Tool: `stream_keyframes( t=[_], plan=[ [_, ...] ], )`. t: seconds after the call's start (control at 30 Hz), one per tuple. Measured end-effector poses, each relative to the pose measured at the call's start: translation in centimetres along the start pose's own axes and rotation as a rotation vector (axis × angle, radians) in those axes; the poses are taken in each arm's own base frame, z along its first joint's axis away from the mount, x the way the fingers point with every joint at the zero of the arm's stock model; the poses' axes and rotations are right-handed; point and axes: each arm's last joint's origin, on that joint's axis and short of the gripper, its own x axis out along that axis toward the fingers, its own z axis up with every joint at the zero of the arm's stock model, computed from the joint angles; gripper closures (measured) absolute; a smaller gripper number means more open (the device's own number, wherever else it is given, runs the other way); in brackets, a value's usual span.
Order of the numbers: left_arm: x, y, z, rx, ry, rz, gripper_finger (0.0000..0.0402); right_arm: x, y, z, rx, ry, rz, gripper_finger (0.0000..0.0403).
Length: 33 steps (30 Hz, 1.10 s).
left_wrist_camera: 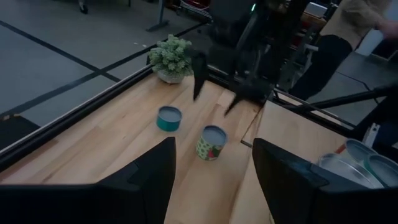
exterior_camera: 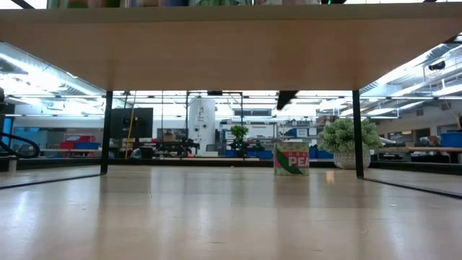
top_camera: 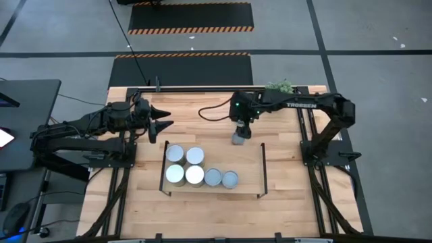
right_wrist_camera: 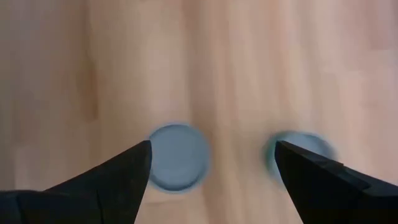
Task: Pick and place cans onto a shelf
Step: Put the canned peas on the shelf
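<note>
Two cans stand upright on the table behind the shelf: a teal one (left_wrist_camera: 168, 117) and one with a green and red label (left_wrist_camera: 211, 142), (exterior_camera: 291, 157). From above, only one of them (top_camera: 239, 139) shows clearly. My right gripper (top_camera: 241, 130), (left_wrist_camera: 214, 99) hangs open above them, pointing steeply down and clear of both. Its wrist view looks down on two round tops (right_wrist_camera: 178, 157), (right_wrist_camera: 298, 149). The shelf (top_camera: 236, 158) holds several cans (top_camera: 195, 156) on its left half. My left gripper (top_camera: 166, 123) waits open near the table's left side, holding nothing.
A small green plant (top_camera: 280, 86), (exterior_camera: 346, 141) stands at the table's far right corner, close behind the two loose cans. A black bar (top_camera: 202, 88) runs along the far edge. A person (left_wrist_camera: 336, 37) stands beyond the table. Bare wood lies on the shelf's right half.
</note>
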Motion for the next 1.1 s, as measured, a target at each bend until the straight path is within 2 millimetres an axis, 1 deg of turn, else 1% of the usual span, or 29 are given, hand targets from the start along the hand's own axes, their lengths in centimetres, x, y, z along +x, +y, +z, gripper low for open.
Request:
stream_keyframes(
  t=[0.1,0.23,0.33,0.47,0.7,0.77,0.93,1.1],
  plan=[
    [0.0,0.0,0.0,-0.002,-0.003,0.007,0.0182,1.5,-0.7,-0.1,-0.042,-0.008,0.083,0.0056],
    [0.0,0.1,-0.1,-0.019,0.009,0.012,0.0182,3.2,-0.9,-0.1,-0.173,0.024,0.113,0.0050],
    [0.0,0.1,-0.2,-0.017,0.021,0.016,0.0182,4.5,-0.9,-0.1,-0.253,0.046,0.127,0.0035],
    [0.0,0.1,-0.3,-0.017,0.027,0.018,0.0182,5.9,-0.6,-0.2,-0.303,0.074,0.162,0.0009],
    [0.0,0.1,-0.3,-0.043,0.027,0.016,0.0182,6.1,0.9,-0.2,-0.362,0.093,0.181,0.0004],
    [0.0,0.1,-0.3,-0.043,0.029,0.012,0.0182,6.5,1.2,-0.4,-0.371,0.103,0.190,0.0004],
    [0.0,0.1,-0.3,-0.043,0.030,0.011,0.0182,7.4,0.9,-1.1,-0.394,0.163,0.132,0.0006],
    [0.0,0.1,-0.3,-0.043,0.030,0.010,0.0182,7.1,0.4,-1.0,-0.384,0.161,0.116,0.0006]
  ],
)
